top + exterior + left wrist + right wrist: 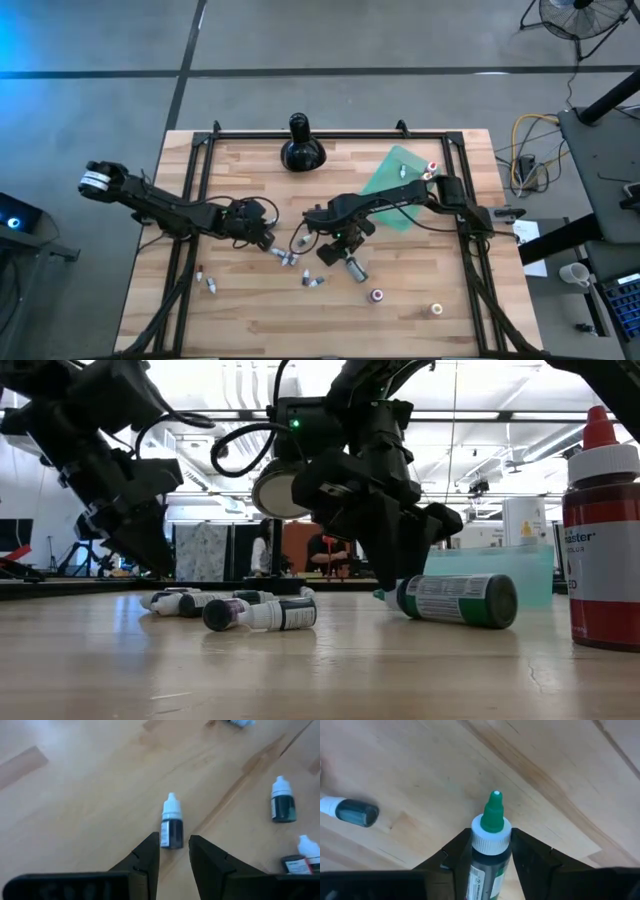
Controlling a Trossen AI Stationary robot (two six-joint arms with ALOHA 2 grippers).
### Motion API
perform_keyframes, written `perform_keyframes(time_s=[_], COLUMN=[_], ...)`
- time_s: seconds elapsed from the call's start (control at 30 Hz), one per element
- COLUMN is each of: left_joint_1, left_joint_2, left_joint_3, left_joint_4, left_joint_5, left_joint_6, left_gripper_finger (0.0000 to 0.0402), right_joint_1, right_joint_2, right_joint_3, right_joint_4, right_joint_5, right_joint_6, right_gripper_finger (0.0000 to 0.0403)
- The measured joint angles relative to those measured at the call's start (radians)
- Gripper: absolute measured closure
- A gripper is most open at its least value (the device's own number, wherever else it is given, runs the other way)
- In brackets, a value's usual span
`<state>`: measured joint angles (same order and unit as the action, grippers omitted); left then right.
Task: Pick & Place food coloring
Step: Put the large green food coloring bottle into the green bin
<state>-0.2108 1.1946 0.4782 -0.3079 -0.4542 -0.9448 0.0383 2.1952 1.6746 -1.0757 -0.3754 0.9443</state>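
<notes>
Green-capped, a food coloring dropper (pixel 491 845) lies on the wooden tabletop (pixel 250 310) between the fingers of the right hand (pixel 491 852), which pinch its neck: the pick step seems under way, and a clean lift is likely next. The left hand (pixel 174 851), narrowly spread, hovers at a dark vial (pixel 171 822) without gripping it. Other small bottles lie scattered. Farther back sits a teal bin (pixel 392 185), the likely drop-off container.

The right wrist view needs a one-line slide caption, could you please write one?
Right gripper closed around a green-tipped food coloring bottle above the wooden table.
</notes>
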Motion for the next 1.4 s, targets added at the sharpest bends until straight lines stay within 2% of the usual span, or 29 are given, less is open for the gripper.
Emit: perform_keyframes(time_s=[0.3,0.63,0.73,0.87,0.93,1.0,1.17,1.27,1.4], left_joint_1=[0.0,0.0,0.0,0.0,0.0,0.0,0.0,0.0,-0.001], left_joint_2=[0.0,0.0,0.0,0.0,0.0,0.0,0.0,0.0,0.0], left_joint_3=[-0.007,-0.008,-0.008,-0.008,-0.008,-0.008,-0.008,-0.008,-0.008], left_joint_4=[0.009,0.012,0.019,0.02,0.025,0.032,0.081,0.099,0.099], left_joint_5=[0.007,0.007,0.008,0.007,0.008,0.007,0.008,0.012,0.028], left_joint_6=[-0.001,-0.002,-0.002,0.0,0.005,0.016,0.072,0.088,0.066], left_gripper_finger=[0.0321,0.0321,0.0321,0.0321,0.0321,0.0321,0.0321,0.0321,0.0321], right_joint_1=[0.0,0.001,0.005,0.063,0.089,0.095,0.081,0.064,0.015], right_joint_2=[0.0,-0.03,-0.087,-0.231,-0.303,-0.337,-0.306,-0.255,-0.146], right_joint_3=[-0.016,-0.01,0.002,0.004,-0.016,-0.054,-0.149,-0.15,-0.146], right_joint_4=[0.012,0.01,0.019,0.113,0.161,0.156,0.133,0.135,0.129], right_joint_5=[0.029,0.068,0.176,0.528,0.614,0.584,0.392,0.291,0.187], right_joint_6=[-0.006,-0.07,-0.068,-0.041,0.01,0.077,0.125,0.064,-0.006], right_gripper_finger=[0.027,0.0336,0.0353,0.0378,0.0392,0.0394,0.0374,0.0342,0.0278])
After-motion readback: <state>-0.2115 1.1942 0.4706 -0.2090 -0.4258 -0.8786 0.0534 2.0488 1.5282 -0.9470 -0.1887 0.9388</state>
